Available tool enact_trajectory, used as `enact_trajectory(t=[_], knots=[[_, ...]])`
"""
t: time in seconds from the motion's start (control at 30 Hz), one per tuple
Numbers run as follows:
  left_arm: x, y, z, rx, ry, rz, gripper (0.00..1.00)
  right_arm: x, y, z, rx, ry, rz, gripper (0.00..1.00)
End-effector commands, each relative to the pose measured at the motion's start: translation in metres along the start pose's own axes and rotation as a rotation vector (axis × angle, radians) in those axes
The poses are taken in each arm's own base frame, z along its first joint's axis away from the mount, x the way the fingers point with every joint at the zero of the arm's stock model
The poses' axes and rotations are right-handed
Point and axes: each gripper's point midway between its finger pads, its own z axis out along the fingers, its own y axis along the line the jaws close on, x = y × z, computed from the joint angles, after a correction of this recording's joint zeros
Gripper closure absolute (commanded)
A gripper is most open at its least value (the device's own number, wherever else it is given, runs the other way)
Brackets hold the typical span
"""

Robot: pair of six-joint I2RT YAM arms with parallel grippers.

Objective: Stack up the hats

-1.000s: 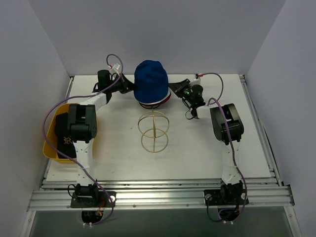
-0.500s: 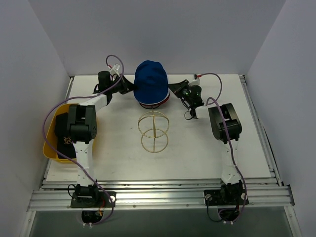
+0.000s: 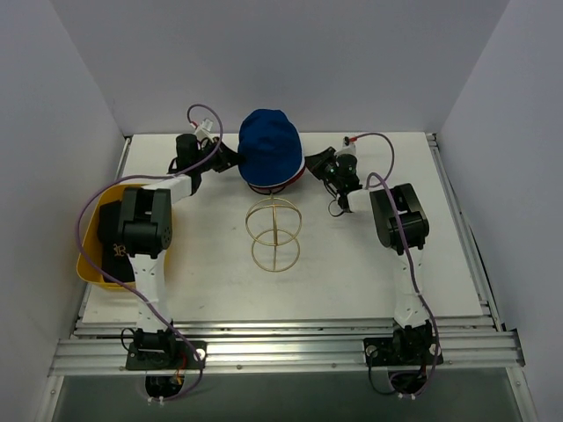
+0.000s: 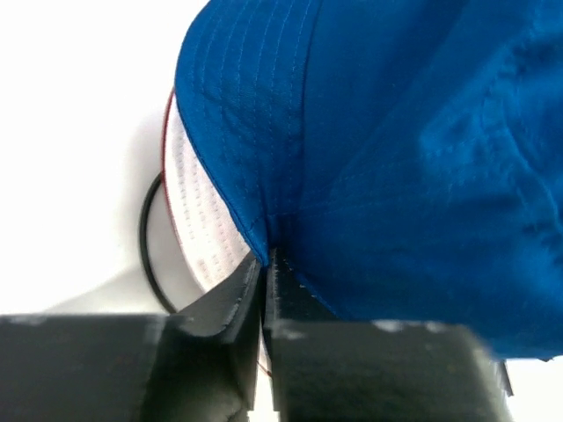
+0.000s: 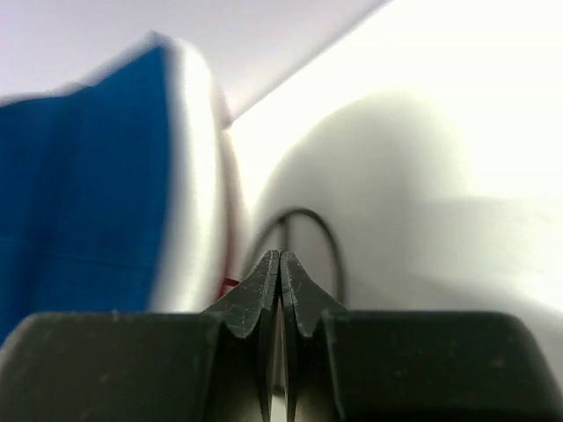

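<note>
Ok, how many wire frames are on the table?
2. A gold frame stands uncovered at mid-table. A black frame is mostly hidden beneath the blue hat, with only a ring showing.

A white bench (image 3: 343, 264) is sitting inside a plain booth, a pale back wall (image 3: 281, 61) rising behind it while a left panel (image 3: 44, 193) and a right panel (image 3: 523, 176) are closing in the sides. Even light is filling the space, casting only soft shadows. Aluminium rails (image 3: 290, 345) are running along the near edge, over a grey surface (image 3: 281, 400).
</note>
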Motion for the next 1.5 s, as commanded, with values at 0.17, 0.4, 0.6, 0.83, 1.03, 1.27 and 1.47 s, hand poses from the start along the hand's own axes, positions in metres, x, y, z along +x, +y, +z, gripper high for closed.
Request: enact_trajectory(t=[0.17,0.4,0.6,0.83,1.03,1.27,1.47], knots=[[-0.031,-0.026,-0.032,-0.075,-0.124,0.082,0.65,0.013,-0.013,-0.007,0.045,0.046,-0.054,1.0],[-0.038,-0.039,-0.041,-0.08,-0.128,0.094,0.44,0.0,-0.01,-0.02,0.06,0.031,-0.064,1.0],[-0.044,-0.04,-0.052,-0.135,-0.15,0.098,0.44,-0.039,0.0,-0.039,0.16,-0.035,-0.14,1.0],[-0.059,-0.021,-0.074,-0.334,-0.234,0.096,0.44,-0.066,0.052,-0.04,0.104,-0.068,-0.233,1.0],[-0.043,-0.048,-0.05,-0.2,-0.164,0.108,0.48,-0.05,0.076,-0.015,0.017,-0.028,-0.24,1.0],[-0.022,-0.024,-0.039,-0.265,-0.139,0.083,0.51,-0.005,0.06,0.0,0.032,0.033,-0.235,1.0],[-0.039,-0.016,-0.064,-0.389,-0.219,0.08,0.51,0.009,0.045,0.005,0.047,0.053,-0.229,1.0]])
